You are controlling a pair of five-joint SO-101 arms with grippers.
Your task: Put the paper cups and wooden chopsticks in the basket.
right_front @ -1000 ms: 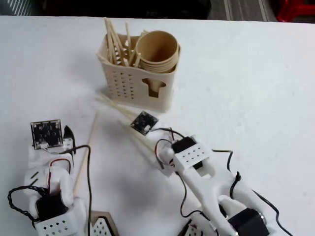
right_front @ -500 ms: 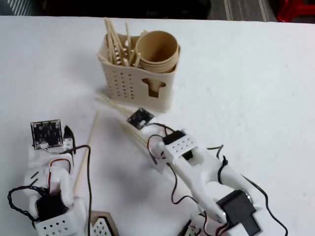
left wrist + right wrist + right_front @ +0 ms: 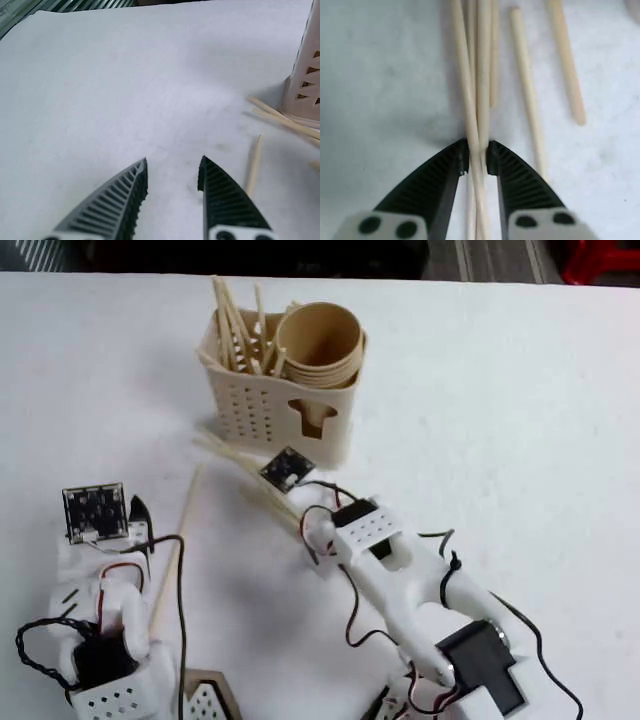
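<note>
Stacked paper cups (image 3: 320, 340) and upright chopsticks (image 3: 232, 320) already in basket (image 3: 250, 415). Loose wooden chopsticks (image 3: 235, 458) lie on counter (image 3: 520, 440) beside basket. Right tool (image 3: 477, 150) pinched on two of them. Left tool (image 3: 173, 162) parted, empty.

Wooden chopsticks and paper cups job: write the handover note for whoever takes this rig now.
Left gripper: jaws open, empty, over the bare white table.
Right gripper: jaws closed on a few of the loose wooden chopsticks lying on the table in front of the cream perforated plastic basket.
Done: the stacked brown paper cups and a bunch of upright chopsticks are in the basket.
To do: the gripped sticks, the rest beside them, and a single chopstick near the left arm.
</note>
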